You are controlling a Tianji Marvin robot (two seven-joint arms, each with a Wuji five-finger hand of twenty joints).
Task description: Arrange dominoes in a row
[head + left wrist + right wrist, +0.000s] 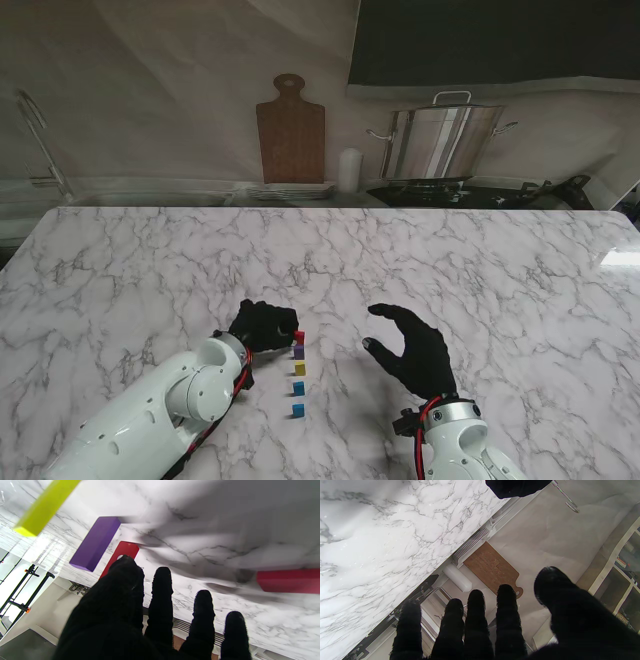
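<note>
Marble surface (480,270) | dominoes in a line running away from you: blue, blue, yellow, purple, red domino (299,337) farthest | left robot hand (262,325) curled at the red one, grip unclear, probably steadying | right robot hand (415,348) spread, empty, clear of row.

Bright, even light; table (560,300) glare (yellow domino (42,507) seemingly blurred).

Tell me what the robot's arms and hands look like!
Both arms are glossy white with rounded, chunky joints. Each left hand and right hand wears a fuzzy black glove with five fingers. Thin red cables run along the wrists beside silver-grey joint rings.
</note>
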